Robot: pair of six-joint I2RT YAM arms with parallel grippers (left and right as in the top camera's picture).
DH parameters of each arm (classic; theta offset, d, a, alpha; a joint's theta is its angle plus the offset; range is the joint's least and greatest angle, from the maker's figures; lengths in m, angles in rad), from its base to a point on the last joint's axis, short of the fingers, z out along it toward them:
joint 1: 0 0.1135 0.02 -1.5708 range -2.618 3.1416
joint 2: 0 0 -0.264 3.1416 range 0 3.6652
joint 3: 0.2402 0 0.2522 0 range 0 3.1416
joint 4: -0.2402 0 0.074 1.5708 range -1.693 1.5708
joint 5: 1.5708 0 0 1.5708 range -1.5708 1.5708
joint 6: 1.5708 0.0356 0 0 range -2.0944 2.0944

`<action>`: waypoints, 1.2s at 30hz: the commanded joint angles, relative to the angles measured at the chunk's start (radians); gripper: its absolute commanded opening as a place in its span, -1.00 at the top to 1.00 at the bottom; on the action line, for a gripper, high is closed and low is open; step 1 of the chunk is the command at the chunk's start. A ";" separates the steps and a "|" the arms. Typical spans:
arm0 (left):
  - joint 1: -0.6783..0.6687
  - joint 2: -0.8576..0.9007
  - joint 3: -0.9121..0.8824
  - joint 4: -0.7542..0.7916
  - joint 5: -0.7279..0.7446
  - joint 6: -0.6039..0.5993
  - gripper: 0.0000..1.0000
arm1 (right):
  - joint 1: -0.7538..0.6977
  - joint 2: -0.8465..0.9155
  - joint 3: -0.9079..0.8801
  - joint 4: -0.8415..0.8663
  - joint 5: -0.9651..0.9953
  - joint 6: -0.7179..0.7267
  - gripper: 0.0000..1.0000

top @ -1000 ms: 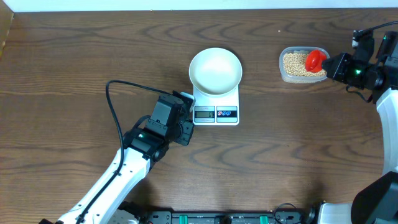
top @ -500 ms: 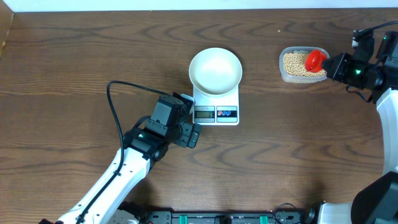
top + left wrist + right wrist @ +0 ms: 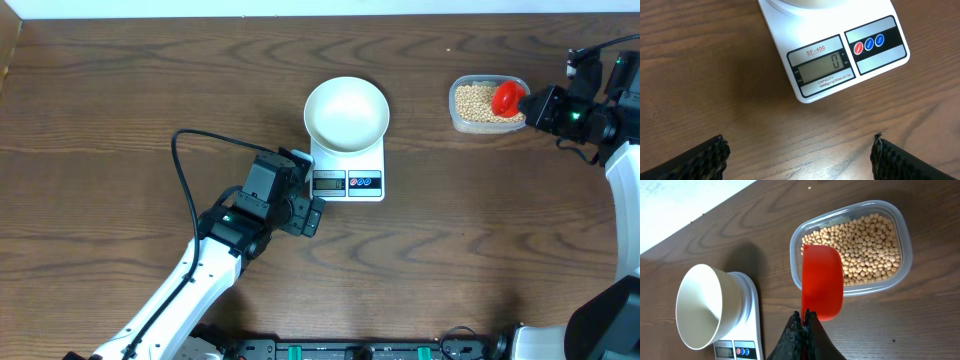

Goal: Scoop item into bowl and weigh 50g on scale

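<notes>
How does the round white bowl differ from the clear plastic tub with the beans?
The round white bowl is empty; the clear rounded-rectangular plastic tub holds small beige beans. The bowl is opaque and round, the tub see-through and oblong. The bowl stands on the white digital scale; the tub directly on the brown wooden table. A red scoop reaches over the tub, not the bowl. Both stand upright, without lids.

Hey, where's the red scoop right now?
Overhead, the scoop is at the far right, held in the right claw over the edge of the tub of beans, right of the scale.
</notes>
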 commanded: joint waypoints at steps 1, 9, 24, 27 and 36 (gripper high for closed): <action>-0.001 -0.001 0.006 0.002 0.010 0.003 -0.85 | -0.003 -0.006 0.018 -0.002 0.000 -0.019 0.97; -0.001 -0.001 0.006 0.002 0.010 0.003 -0.85 | -0.003 -0.005 0.018 -0.009 0.001 -0.020 0.97; -0.001 -0.084 0.006 0.016 0.010 0.003 -0.85 | -0.003 -0.005 0.018 -0.013 0.001 -0.023 0.97; -0.001 -0.095 0.006 0.016 0.010 0.003 -0.86 | -0.003 -0.006 0.018 -0.013 0.001 -0.023 0.97; -0.001 -0.091 0.006 -0.007 0.010 0.003 -0.86 | -0.003 -0.006 0.018 -0.064 0.034 -0.038 0.98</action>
